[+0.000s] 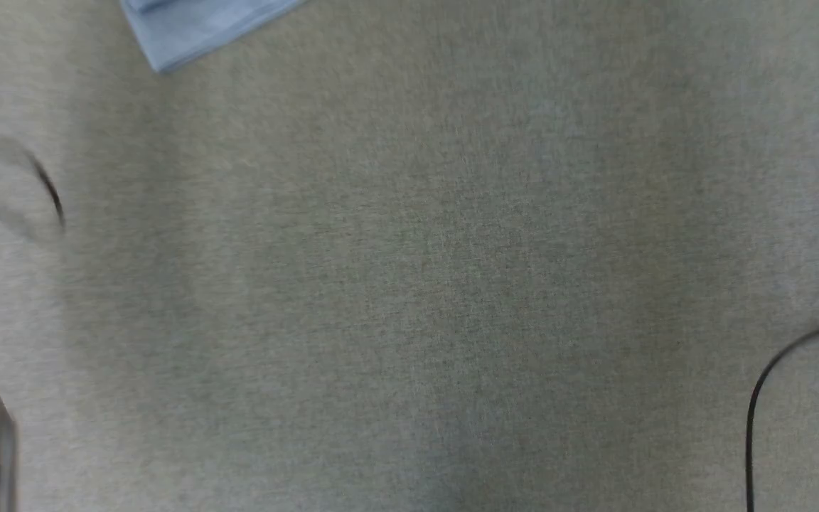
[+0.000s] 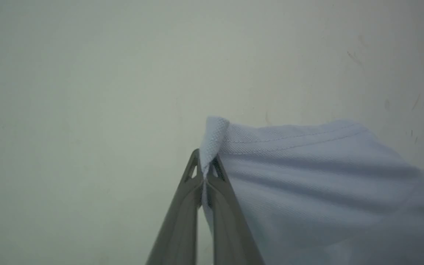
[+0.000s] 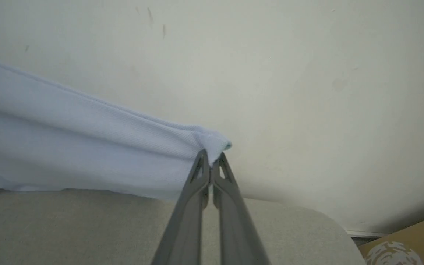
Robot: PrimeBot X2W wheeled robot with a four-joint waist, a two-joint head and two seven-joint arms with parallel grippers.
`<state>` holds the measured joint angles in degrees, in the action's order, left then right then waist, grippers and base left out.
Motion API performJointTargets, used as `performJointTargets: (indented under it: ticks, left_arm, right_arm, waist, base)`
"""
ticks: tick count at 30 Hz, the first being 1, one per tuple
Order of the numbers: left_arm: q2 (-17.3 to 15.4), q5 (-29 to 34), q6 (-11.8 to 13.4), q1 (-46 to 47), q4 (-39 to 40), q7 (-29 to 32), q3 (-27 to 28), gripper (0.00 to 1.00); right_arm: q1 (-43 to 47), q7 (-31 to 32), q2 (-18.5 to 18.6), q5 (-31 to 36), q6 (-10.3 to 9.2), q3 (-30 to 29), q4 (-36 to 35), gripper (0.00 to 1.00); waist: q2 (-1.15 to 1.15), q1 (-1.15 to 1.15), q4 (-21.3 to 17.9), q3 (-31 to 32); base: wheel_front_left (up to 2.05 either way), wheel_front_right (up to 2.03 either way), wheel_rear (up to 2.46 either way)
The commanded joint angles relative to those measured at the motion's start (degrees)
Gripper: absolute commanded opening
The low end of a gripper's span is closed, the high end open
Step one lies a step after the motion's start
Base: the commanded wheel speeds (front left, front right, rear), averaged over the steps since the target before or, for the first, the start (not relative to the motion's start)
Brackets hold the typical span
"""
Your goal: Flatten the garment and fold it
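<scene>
Grey-green woven surface (image 1: 409, 284), blurred in the head view, with a rounded corner in the right wrist view. Pale off-white wall (image 2: 87, 73), faintly scuffed, as backdrop in both wrist views.

Light blue knit garment (image 1: 189, 28): one corner at the top left of the head view, over the surface; resting or lifted, not clear.
- Left wrist view: stitched hem edge, corner bunched and poking up just past the fingertips. Cloth spreads to that view's right and lower right, raised against the wall.
- Right wrist view: corner bunched at the fingertips, cloth running off to that view's left. Lower fold meets the grey surface.

Left gripper (image 2: 205, 167): fingers pressed together, clamped on a garment corner, fabric pinched between the tips.

Right gripper (image 3: 211, 162): fingers likewise together, clamped on another garment corner, a small tuft past the tips.

Thin black cable (image 1: 758, 398): curved, lower right of the head view.

Brown cardboard box (image 3: 410, 239): white print, lower right corner of the right wrist view, beyond the surface edge.
</scene>
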<state>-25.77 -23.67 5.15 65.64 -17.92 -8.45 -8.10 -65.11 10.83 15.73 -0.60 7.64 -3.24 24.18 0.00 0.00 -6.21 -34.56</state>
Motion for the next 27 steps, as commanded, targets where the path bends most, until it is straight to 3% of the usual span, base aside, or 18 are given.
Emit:
performJointTargets:
  ticks: [1,10,16,21,27]
  left_arm:
    - [-0.3,-0.8,-0.1,-2.6,-0.3,0.8,0.2,0.00]
    - [-0.5,-9.4,-1.3,-37.5,5.8,18.1,-3.5,0.00]
    - [0.4,-14.8,2.0,-58.3,15.2,26.9,-5.3,0.00]
    - [0.5,-16.7,2.9,-67.8,18.1,30.9,-7.6,0.00]
    - [0.9,-17.0,3.7,-73.3,19.1,31.4,-9.2,0.00]
  right_arm:
    - [2.4,0.4,0.6,-0.9,-0.15,0.5,-0.2,0.00]
    - [32.2,9.7,4.6,-11.9,-0.15,5.8,-11.6,0.00]
    - [50.1,14.5,6.9,-14.2,-0.15,5.7,-19.3,0.00]
    - [59.7,15.7,5.7,-16.4,-0.15,4.2,-22.6,0.00]
    - [68.1,18.4,5.9,-17.1,-0.15,2.2,-25.2,0.00]
  waist:
    - [0.00,0.00,3.1,6.1]
    - [0.00,0.00,5.2,16.6]
    - [0.00,0.00,6.0,20.4]
    - [0.00,0.00,6.8,21.9]
    - [0.00,0.00,7.3,22.9]
  base:
    - [0.00,0.00,0.00]
    - [0.00,0.00,0.00]
    - [0.00,0.00,0.00]
    - [0.00,0.00,0.00]
    - [0.00,0.00,0.00]
